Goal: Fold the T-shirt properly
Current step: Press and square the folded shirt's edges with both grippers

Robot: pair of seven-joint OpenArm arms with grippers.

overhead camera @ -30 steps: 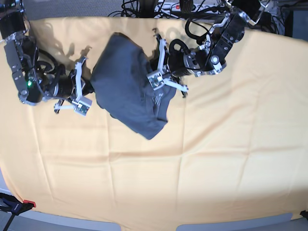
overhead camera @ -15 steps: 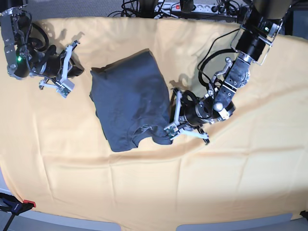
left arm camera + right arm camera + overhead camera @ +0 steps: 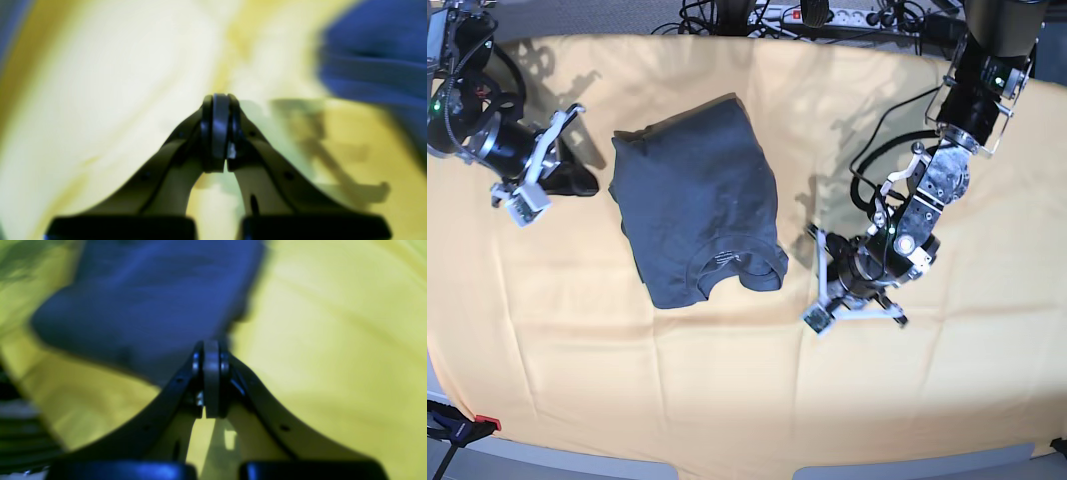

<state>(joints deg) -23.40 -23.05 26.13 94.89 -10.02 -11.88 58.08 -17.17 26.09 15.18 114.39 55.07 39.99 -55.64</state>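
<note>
In the base view, you are seeing the T-shirt (image 3: 695,208) lying folded on the yellow cloth (image 3: 727,380), a little left of the middle and toward the far side. It is making a compact, roughly rectangular packet, and its collar (image 3: 740,267) is facing up at the near edge. Your right gripper (image 3: 539,170) is hanging at the left of this view, just beside the shirt's left edge but not touching it. Your left gripper (image 3: 820,275) is hanging on the right of the shirt, near the collar corner, also apart from the fabric. Cables (image 3: 757,14) and a power strip (image 3: 852,14) are lying behind the far edge of the cloth.

In the left wrist view, the picture is coming out blurred. You are looking at the left gripper (image 3: 218,110) with its two fingers pressed together at the tips and nothing between them. The cloth (image 3: 100,100) is filling the background, and the shirt (image 3: 373,53) is showing as a dark blue shape in the upper right corner, away from the fingertips.

In the right wrist view, also blurred, the right gripper (image 3: 210,355) is showing its jaws together and is holding nothing. The shirt (image 3: 150,303) is lying beyond the fingertips, filling the upper left, and the cloth (image 3: 333,340) is covering the right side.
</note>
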